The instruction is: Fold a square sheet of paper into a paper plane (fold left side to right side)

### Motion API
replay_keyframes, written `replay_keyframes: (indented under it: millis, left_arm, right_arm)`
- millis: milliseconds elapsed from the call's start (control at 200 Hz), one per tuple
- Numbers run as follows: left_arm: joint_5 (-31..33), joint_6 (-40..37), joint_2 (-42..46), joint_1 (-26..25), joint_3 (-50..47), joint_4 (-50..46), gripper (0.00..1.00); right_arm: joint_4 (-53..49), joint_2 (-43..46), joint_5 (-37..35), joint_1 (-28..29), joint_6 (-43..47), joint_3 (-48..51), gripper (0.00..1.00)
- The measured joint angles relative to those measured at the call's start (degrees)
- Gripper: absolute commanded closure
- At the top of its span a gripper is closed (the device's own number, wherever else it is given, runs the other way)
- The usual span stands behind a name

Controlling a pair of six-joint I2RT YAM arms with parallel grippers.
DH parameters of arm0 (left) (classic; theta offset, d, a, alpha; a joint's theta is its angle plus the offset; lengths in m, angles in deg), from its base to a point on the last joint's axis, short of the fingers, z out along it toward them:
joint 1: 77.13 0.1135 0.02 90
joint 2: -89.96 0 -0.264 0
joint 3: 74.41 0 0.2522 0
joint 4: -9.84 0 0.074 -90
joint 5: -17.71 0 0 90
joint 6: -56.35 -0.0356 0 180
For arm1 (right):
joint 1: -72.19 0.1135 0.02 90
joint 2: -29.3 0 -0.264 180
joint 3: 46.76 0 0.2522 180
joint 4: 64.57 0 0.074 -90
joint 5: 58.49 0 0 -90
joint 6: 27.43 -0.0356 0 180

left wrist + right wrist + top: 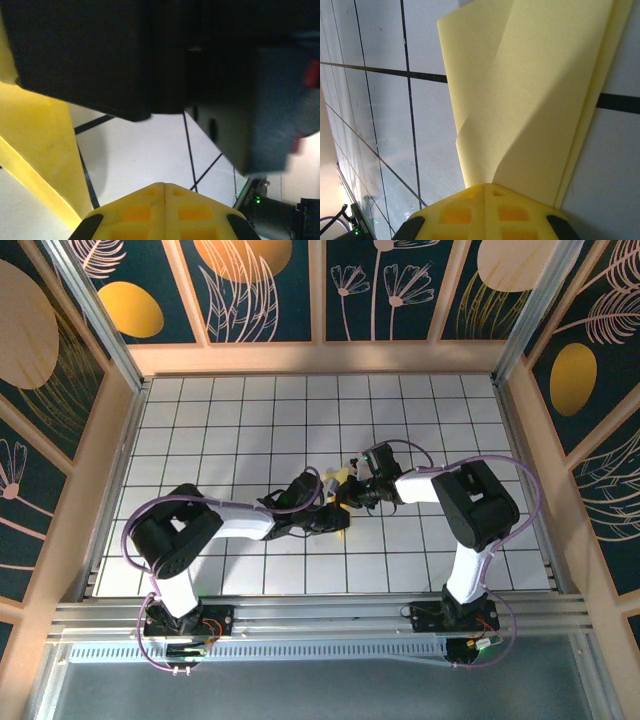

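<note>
Black-and-white, the left arm [235, 522] and the right arm [470, 502] are reaching in from the near edge of the gridded counter [200, 420] and meeting around its middle. The left jaws are sitting closed, their yellow pads [145, 212] pressed together with nothing seen between them. The square sheet of paper [530, 90] is lying just beside them. The right jaws are pressing down on the end of that sheet. It is looking pale yellow, thin and folded over in layers, with one flap curling up off the counter and stacked edges showing along one side. Dark floral wall panels [265, 290] are standing beyond.
</note>
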Motion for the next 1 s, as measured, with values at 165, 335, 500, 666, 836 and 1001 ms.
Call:
replay_keyframes:
  millis: [165,335,500,666,836,1001]
  left_arm:
    - [-0.5,-0.7,-2.5,0.0,1.3,-0.7,1.0]
    - [-1.0,-1.3,-3.0,0.0,2.8,-0.9,1.0]
    - [-1.3,-1.5,-3.9,0.0,3.3,-0.9,1.0]
    - [-0.8,-1.5,-4.7,0.3,3.3,-0.9,1.0]
    - [-0.5,-1.5,-4.9,0.3,3.3,-1.5,1.0]
    - [-0.6,-1.5,-5.5,0.3,2.7,-1.7,1.0]
  right_arm:
    - [-0.1,0.0,0.0,0.0,0.0,-0.1,1.0]
    - [-0.2,-0.1,0.0,0.1,0.0,-0.3,1.0]
    - [-0.2,-0.1,0.0,0.1,0.0,-0.3,1.0]
    - [-0.2,-0.1,0.0,0.1,0.0,-0.3,1.0]
    - [-0.5,-0.1,-0.1,0.1,0.0,-0.4,1.0]
    - [-0.5,-0.1,-0.2,0.1,0.0,-0.4,1.0]
